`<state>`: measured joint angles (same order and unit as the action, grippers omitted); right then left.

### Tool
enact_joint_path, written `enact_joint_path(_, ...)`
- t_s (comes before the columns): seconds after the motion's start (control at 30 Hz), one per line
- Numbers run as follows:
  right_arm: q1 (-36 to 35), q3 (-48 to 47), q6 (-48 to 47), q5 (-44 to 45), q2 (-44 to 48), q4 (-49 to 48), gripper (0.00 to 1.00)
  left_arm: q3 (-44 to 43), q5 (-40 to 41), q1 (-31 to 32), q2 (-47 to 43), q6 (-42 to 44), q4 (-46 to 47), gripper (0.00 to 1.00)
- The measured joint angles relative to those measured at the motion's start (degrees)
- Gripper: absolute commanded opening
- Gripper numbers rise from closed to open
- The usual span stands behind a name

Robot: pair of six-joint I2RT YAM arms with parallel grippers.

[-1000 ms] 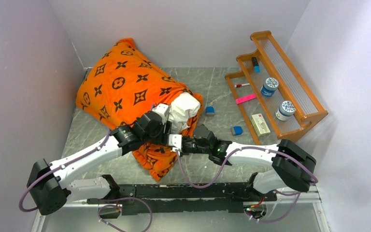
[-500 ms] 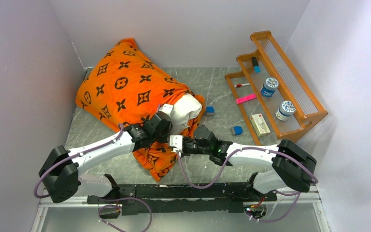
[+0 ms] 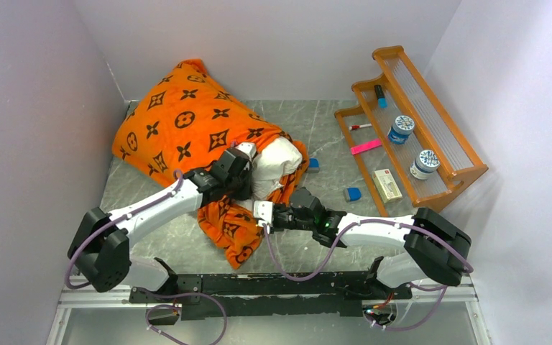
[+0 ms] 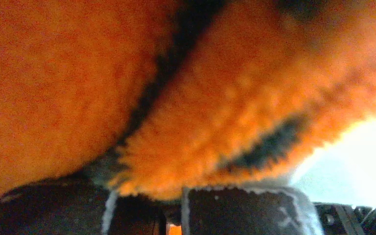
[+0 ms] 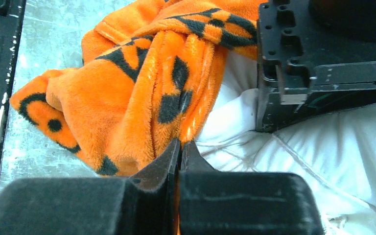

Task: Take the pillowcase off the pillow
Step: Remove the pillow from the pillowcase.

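The pillow (image 3: 278, 159) lies at the far left of the desk (image 3: 323, 126), pushed up against the corner where the back and left walls meet. It is mostly still inside the pillowcase (image 3: 183, 129). Only its white near-right end bulges out of the cover's open mouth, and loose orange fabric trails from there toward the arms.

The left pincer (image 3: 244, 154) is closed on the pillowcase at the edge of that mouth, right beside the bare white end. Its wrist view is filled with blurred orange pile bunched over the closed fingertips. The right pincer (image 3: 260, 210) is closed as well, pinching a fold of the trailing fabric just below the pillow. The two pincers sit close together, and the left arm's black wrist block presses on the white stuffing.

Two small blue blocks (image 3: 313, 164) lie on the desk to the right of the pillow, one of them almost touching the fabric. Further right stands a stepped wooden rack (image 3: 469, 171), well apart, carrying two lidded jars (image 3: 402, 129), a pink strip (image 3: 366, 146), a white box (image 3: 387, 185), a pen (image 3: 360, 126) and a blue marker (image 3: 380, 95).
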<state>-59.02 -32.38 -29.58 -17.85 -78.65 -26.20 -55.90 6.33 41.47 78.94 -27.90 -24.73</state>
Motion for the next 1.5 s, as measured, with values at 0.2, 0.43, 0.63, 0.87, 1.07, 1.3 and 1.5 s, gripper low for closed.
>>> enact_joint_path(0.2,0.0,0.2,-0.6,1.5,0.4,0.0,0.00,-4.4,-6.3,-4.2,4.2,-3.1,-0.1,0.05)
enact_joint_path(0.43,0.0,0.2,-1.9,5.2,1.0,0.4,0.00,-10.9,-8.3,-5.1,8.6,-4.3,-0.9,0.05)
enact_joint_path(0.63,0.0,0.2,-2.3,7.1,1.0,0.4,0.00,-16.2,-9.2,-5.7,11.9,-4.3,-4.8,0.05)
enact_joint_path(0.87,-0.1,0.9,-2.3,9.4,1.6,-0.9,0.00,-25.0,-11.0,-7.2,16.7,-3.8,-12.9,0.05)
enact_joint_path(1.07,-0.1,3.2,-1.7,11.5,3.3,-4.2,0.00,-31.1,-13.3,-8.6,19.5,-2.7,-17.2,0.05)
enact_joint_path(1.3,-1.2,5.2,-0.9,13.6,3.7,-7.6,0.00,-19.3,-16.8,-9.1,12.7,-2.5,-5.7,0.05)
enact_joint_path(1.5,-3.3,6.6,0.0,13.0,2.9,-11.0,0.00,-5.1,-10.8,-4.3,0.3,-0.4,3.5,0.35)
